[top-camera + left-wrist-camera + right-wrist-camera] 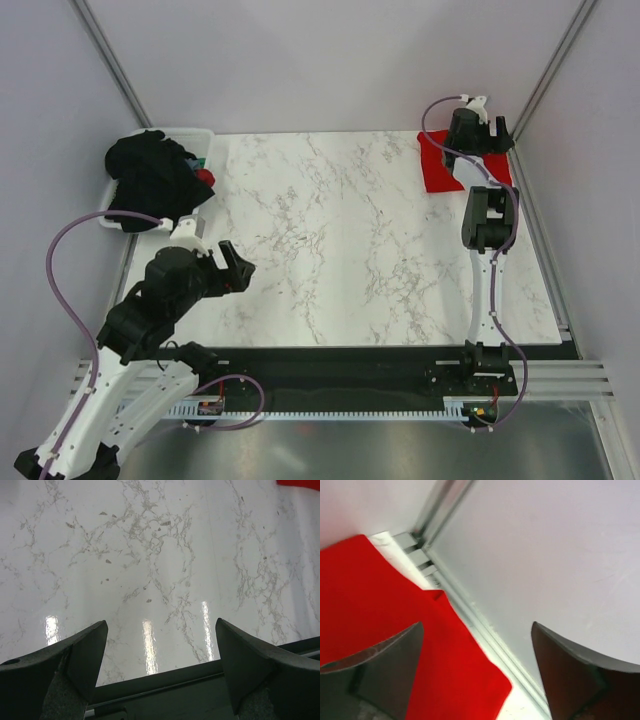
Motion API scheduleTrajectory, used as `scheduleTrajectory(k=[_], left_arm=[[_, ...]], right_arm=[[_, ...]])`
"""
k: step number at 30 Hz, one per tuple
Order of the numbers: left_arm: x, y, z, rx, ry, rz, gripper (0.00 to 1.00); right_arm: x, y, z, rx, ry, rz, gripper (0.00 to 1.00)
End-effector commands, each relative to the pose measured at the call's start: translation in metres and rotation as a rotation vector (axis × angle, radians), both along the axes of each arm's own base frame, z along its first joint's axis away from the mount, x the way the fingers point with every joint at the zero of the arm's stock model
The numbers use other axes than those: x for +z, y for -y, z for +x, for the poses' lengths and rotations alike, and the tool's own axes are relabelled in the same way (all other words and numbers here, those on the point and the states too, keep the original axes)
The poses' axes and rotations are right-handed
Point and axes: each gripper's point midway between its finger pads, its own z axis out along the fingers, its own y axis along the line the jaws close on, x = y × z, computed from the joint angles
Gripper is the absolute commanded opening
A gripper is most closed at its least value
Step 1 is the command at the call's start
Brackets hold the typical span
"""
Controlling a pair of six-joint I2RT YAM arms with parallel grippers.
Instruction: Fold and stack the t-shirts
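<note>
Red t-shirt [437, 165] laid far right on worktop [330, 230]; black t-shirts [150, 178] heaped far left in tub [205, 138]. Left gripper [161, 630], right gripper [477, 630] spread apart, empty. Risk: only top layer pinched, fold probably pulled open.

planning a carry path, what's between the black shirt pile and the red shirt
Only bare marble table shows between the black shirt pile and the red shirt in the top view; nothing lies on that stretch.
</note>
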Motion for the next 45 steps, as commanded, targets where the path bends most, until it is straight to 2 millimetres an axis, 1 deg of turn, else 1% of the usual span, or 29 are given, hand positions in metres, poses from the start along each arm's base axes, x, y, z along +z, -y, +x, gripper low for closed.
scheduleTrajectory(k=[1, 4, 9, 11, 12, 13, 14, 15, 16, 18, 19, 20, 21, 22, 23, 24, 25, 26, 27, 28, 29, 30, 31, 32, 33, 34, 37, 40, 45], left_arm=[[0.009, -0.002, 0.006, 0.010, 0.052, -0.005, 0.95], [0.010, -0.004, 0.006, 0.019, 0.057, -0.009, 0.95], [0.012, -0.008, 0.008, 0.036, 0.066, -0.015, 0.95], [0.013, -0.011, 0.008, 0.048, 0.072, -0.017, 0.95], [0.012, -0.012, 0.008, 0.053, 0.071, -0.017, 0.95], [0.013, -0.013, 0.009, 0.057, 0.072, -0.018, 0.95], [0.013, -0.016, 0.010, 0.074, 0.073, -0.018, 0.95], [0.013, -0.017, 0.011, 0.080, 0.075, -0.018, 0.95], [0.013, -0.019, 0.012, 0.091, 0.074, -0.017, 0.95], [0.014, -0.021, 0.012, 0.098, 0.077, -0.017, 0.97], [0.012, -0.021, 0.012, 0.101, 0.075, -0.014, 0.97], [0.013, -0.023, 0.012, 0.107, 0.079, -0.013, 0.97], [0.013, -0.023, 0.012, 0.111, 0.077, -0.015, 0.97], [0.013, -0.023, 0.012, 0.114, 0.079, -0.015, 0.97], [0.011, -0.024, 0.013, 0.117, 0.073, -0.010, 0.97], [0.011, -0.024, 0.013, 0.119, 0.071, -0.010, 0.99], [0.012, -0.024, 0.013, 0.118, 0.073, -0.009, 0.99], [0.011, -0.024, 0.013, 0.121, 0.069, -0.009, 0.99], [0.011, -0.026, 0.013, 0.130, 0.069, -0.008, 0.99], [0.010, -0.026, 0.013, 0.133, 0.067, -0.005, 1.00], [0.011, -0.027, 0.013, 0.137, 0.069, -0.006, 1.00], [0.011, -0.027, 0.013, 0.139, 0.070, -0.008, 1.00], [0.010, -0.027, 0.013, 0.141, 0.069, -0.007, 1.00], [0.010, -0.028, 0.013, 0.142, 0.072, -0.008, 1.00], [0.011, -0.027, 0.012, 0.139, 0.073, -0.010, 1.00], [0.011, -0.027, 0.013, 0.137, 0.072, -0.011, 1.00], [0.010, -0.027, 0.013, 0.141, 0.066, -0.006, 1.00], [0.009, -0.029, 0.014, 0.150, 0.062, -0.002, 1.00], [0.008, -0.031, 0.014, 0.168, 0.060, -0.002, 1.00]], right_arm=[[0.030, 0.013, -0.005, -0.103, 0.142, -0.043, 0.98], [0.042, 0.014, -0.012, -0.148, 0.195, -0.024, 0.98], [0.092, 0.002, -0.024, -0.197, 0.303, -0.002, 0.98], [0.118, -0.025, -0.029, -0.186, 0.347, 0.012, 0.98], [0.118, -0.034, -0.032, -0.184, 0.344, 0.017, 0.98], [0.122, -0.062, -0.034, -0.151, 0.350, 0.027, 0.98], [0.151, -0.076, -0.045, -0.148, 0.424, 0.047, 0.98], [0.157, -0.094, -0.048, -0.110, 0.432, 0.058, 0.98], [0.165, -0.136, -0.059, -0.027, 0.424, 0.081, 0.98], [0.157, -0.186, -0.065, 0.111, 0.408, 0.153, 0.98], [0.168, -0.229, -0.083, 0.207, 0.373, 0.190, 0.98], [0.169, -0.253, -0.091, 0.265, 0.384, 0.251, 0.98], [0.150, -0.278, -0.102, 0.351, 0.318, 0.279, 0.98], [0.160, -0.315, -0.128, 0.435, 0.302, 0.310, 0.98], [0.154, -0.331, -0.144, 0.460, 0.300, 0.354, 0.98], [0.125, -0.339, -0.166, 0.476, 0.239, 0.360, 0.98], [0.132, -0.361, -0.193, 0.547, 0.235, 0.407, 0.98], [0.123, -0.372, -0.208, 0.595, 0.207, 0.447, 0.98], [0.087, -0.383, -0.230, 0.643, 0.142, 0.531, 0.98], [0.093, -0.392, -0.253, 0.700, 0.144, 0.591, 0.98], [0.084, -0.395, -0.269, 0.721, 0.127, 0.626, 0.98], [0.049, -0.385, -0.293, 0.711, 0.067, 0.630, 0.98], [0.061, -0.389, -0.312, 0.722, 0.149, 0.687, 0.98], [0.054, -0.387, -0.324, 0.740, 0.155, 0.694, 0.98], [0.030, -0.376, -0.341, 0.748, 0.120, 0.661, 0.98], [0.041, -0.374, -0.351, 0.735, 0.177, 0.725, 0.98], [0.047, -0.375, -0.367, 0.806, 0.177, 0.814, 0.98], [0.036, -0.383, -0.375, 0.846, 0.119, 0.846, 0.98], [0.028, -0.398, -0.374, 0.856, 0.049, 0.839, 0.98]])
